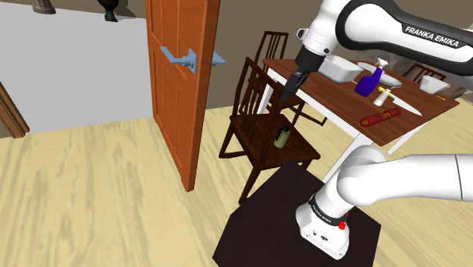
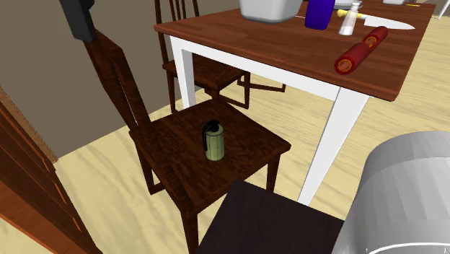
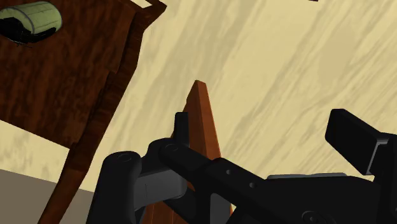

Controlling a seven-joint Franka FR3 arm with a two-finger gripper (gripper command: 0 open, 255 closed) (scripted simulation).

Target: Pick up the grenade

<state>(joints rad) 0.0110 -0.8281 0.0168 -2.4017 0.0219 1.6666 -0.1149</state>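
The grenade [image 1: 281, 138] is a small olive-green body with a black top, standing upright near the middle of a dark wooden chair's seat [image 1: 267, 155]. In the second exterior view the grenade [image 2: 214, 141] stands the same way on the seat [image 2: 245, 155]. My black gripper [image 1: 290, 89] hangs above the chair's backrest, higher than the grenade and off to its far side. The gripper [image 2: 78, 18] also shows over the top of the backrest. In the wrist view the gripper [image 3: 267, 133] is open with nothing between its fingers, and the grenade [image 3: 32, 19] lies well away from them.
A wooden table [image 1: 345, 95] with white legs stands beside the chair. It carries a white bowl [image 1: 341, 70], a blue spray bottle [image 1: 369, 80], a red cylinder [image 1: 380, 116] and a knife. An orange door [image 1: 182, 83] stands open at the shoulder view's left. A second chair [image 1: 270, 49] is behind.
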